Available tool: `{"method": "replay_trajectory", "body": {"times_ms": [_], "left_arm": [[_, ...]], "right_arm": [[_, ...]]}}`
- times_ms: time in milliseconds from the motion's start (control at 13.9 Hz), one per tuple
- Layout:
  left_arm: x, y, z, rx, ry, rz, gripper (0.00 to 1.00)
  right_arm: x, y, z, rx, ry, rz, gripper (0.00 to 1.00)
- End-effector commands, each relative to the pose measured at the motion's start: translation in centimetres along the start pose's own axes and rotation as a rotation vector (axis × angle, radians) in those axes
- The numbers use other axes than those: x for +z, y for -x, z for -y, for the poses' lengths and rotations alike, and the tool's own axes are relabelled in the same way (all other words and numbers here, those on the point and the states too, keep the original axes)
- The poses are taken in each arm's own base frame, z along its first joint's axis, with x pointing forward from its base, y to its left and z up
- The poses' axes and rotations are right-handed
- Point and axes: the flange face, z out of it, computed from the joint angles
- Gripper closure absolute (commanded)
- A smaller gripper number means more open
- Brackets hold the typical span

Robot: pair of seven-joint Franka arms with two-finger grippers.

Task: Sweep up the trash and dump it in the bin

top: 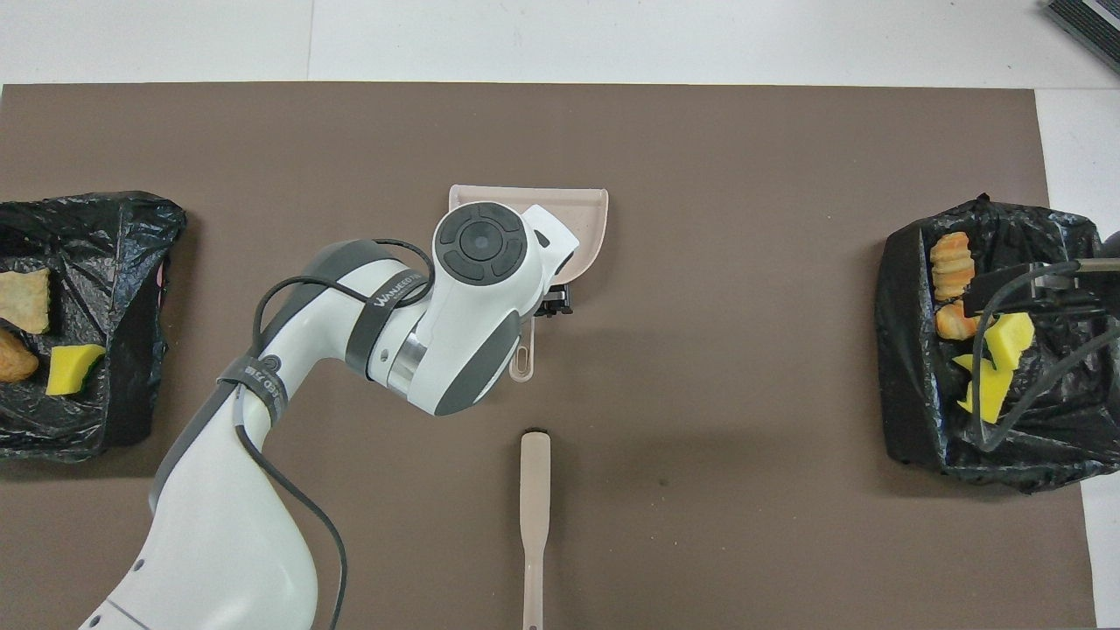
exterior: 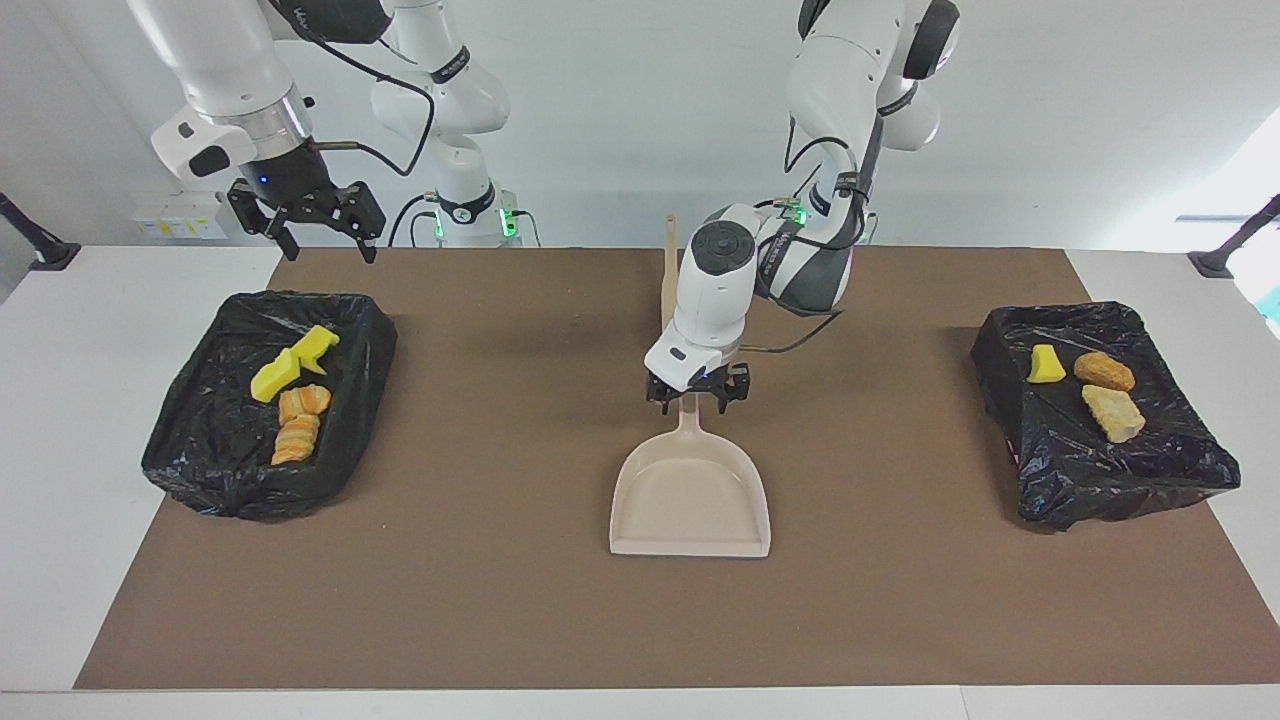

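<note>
The trash lies in two black-lined bins. Yellow wedges and orange chunks fill the bin at the right arm's end. A yellow bit, a brown lump and a tan piece sit in the bin at the left arm's end. The beige dustpan lies flat mid-mat. My left gripper is open just above its handle, one finger on each side. My right gripper hangs open, raised by its bin's robot-side edge, waiting.
A beige hand brush lies on the brown mat, nearer to the robots than the dustpan, its handle pointing at them. My left arm's wrist covers much of the dustpan in the overhead view.
</note>
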Motion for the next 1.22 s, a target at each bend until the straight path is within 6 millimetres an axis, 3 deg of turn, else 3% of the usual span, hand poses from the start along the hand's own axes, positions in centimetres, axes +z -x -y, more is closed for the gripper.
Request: {"method": "replay_trajectory", "body": {"times_ms": [0, 215, 718, 1076, 1148], "left_arm": [[-5.1, -1.0, 5.9, -0.077, -0.020, 0.022, 0.00], [-8.4, -1.6, 11.7, -0.136, -0.024, 0.025, 0.00], [-15.4, 0.5, 26.1, -0.014, -0.042, 0.110, 0.00], [-17.9, 1.2, 33.4, 0.027, -0.030, 0.119, 0.00], [-18.3, 1.4, 34.0, 0.033, -0.029, 0.114, 0.00]], "right_arm": [[-0.2, 0.5, -0.1, 0.018, -0.015, 0.009, 0.00], [-0.2, 0.5, -0.1, 0.018, -0.017, 0.009, 0.00], [-0.2, 0.5, -0.1, 0.018, -0.015, 0.009, 0.00], [-0.2, 0.5, -0.1, 0.018, -0.015, 0.009, 0.00], [-0.2, 0.5, -0.1, 0.018, -0.015, 0.009, 0.00]]}}
